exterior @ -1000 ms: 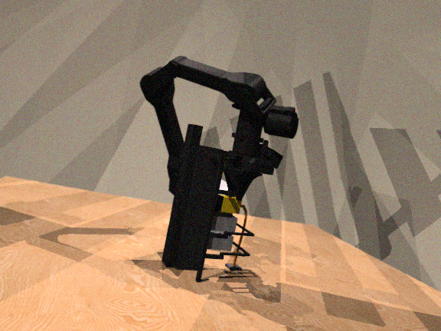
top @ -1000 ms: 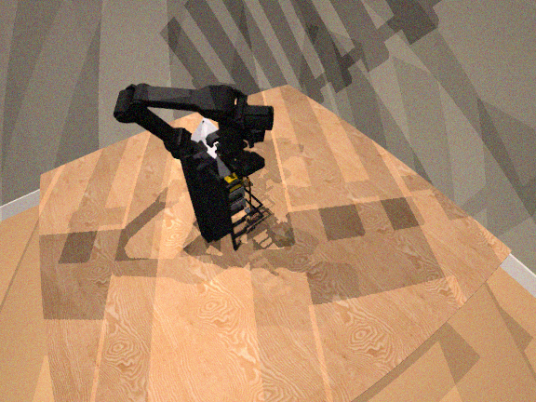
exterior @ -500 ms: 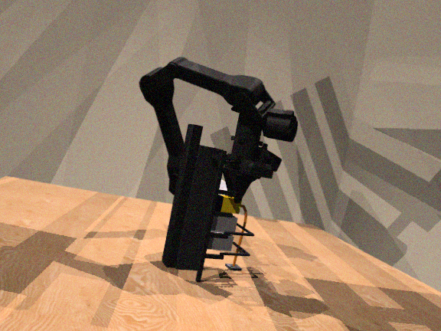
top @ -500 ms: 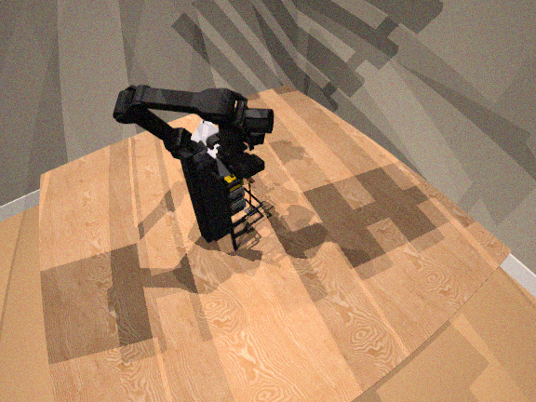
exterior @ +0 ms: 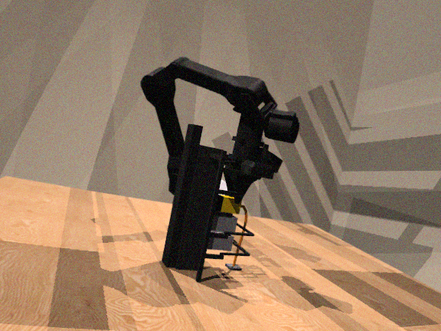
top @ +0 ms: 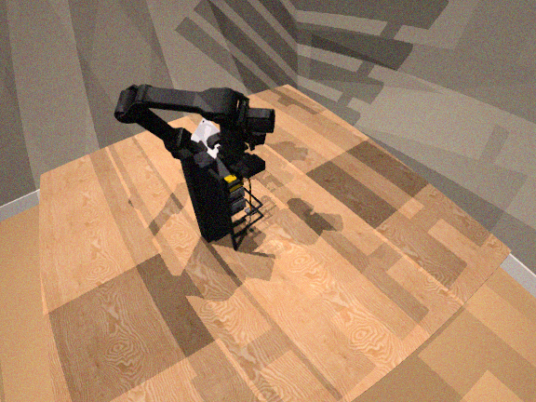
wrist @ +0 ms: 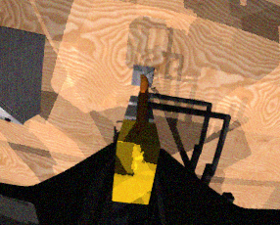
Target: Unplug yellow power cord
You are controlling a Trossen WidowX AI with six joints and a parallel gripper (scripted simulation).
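The black power strip [top: 208,205] [exterior: 193,207] stands nearly upright on the wooden table. The yellow plug [top: 229,178] [exterior: 229,204] [wrist: 136,162] sits in the strip's top socket, above two grey plugs [exterior: 223,224]. Its orange cord [exterior: 242,231] [wrist: 144,97] hangs down to a small grey end piece [exterior: 233,267] [wrist: 144,73] on the table. My gripper [exterior: 234,200] [wrist: 136,152] reaches down from above and is shut on the yellow plug, one dark finger on each side of it in the wrist view.
A thin black wire frame [top: 253,205] [exterior: 241,241] [wrist: 204,131] juts out from the strip's lower front, beside the cord. A white block [top: 205,132] sits behind the strip near the arm's base. The wooden table [top: 326,274] stretches all around.
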